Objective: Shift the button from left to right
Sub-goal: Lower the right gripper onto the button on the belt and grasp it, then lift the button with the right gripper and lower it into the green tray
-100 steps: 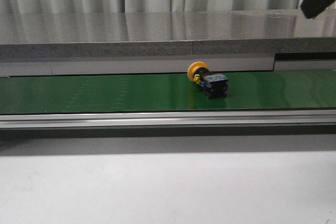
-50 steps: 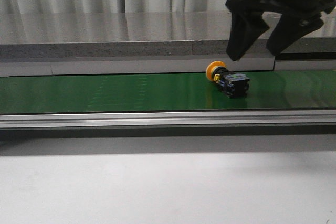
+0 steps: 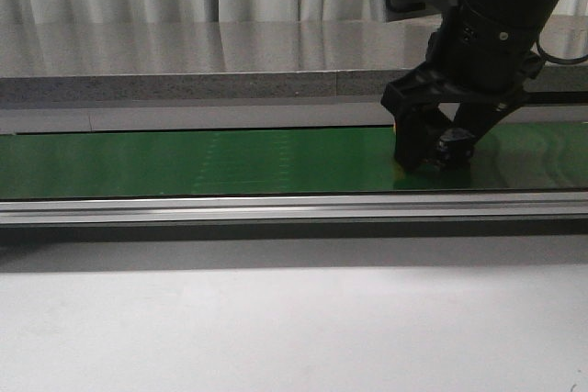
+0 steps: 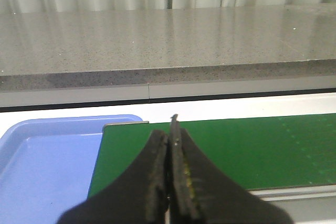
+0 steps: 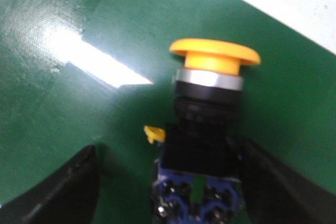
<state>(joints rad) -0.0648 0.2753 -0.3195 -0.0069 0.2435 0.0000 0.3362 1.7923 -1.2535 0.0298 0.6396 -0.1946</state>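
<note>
Right gripper (image 5: 199, 182) down over the button (image 5: 207, 124) on the green belt (image 3: 184, 162), jaws apart, straddling its body. Grasp and transfer not yet done. Left gripper (image 4: 172, 182) jaws together, idle beside the blue tray (image 4: 47, 156).

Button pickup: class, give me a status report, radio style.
Right gripper open, straddling the button. Button lying on green belt. Left gripper shut, empty. Nothing blocking.

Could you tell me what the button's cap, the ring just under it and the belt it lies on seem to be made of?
The button has a yellow cap that looks like smooth moulded plastic, with an even matte colour. The ring under the cap looks like metal, silvery with a bright sheen. The green belt looks like glossy rubber or plastic sheet: it mirrors a light patch and shows fine texture.
</note>
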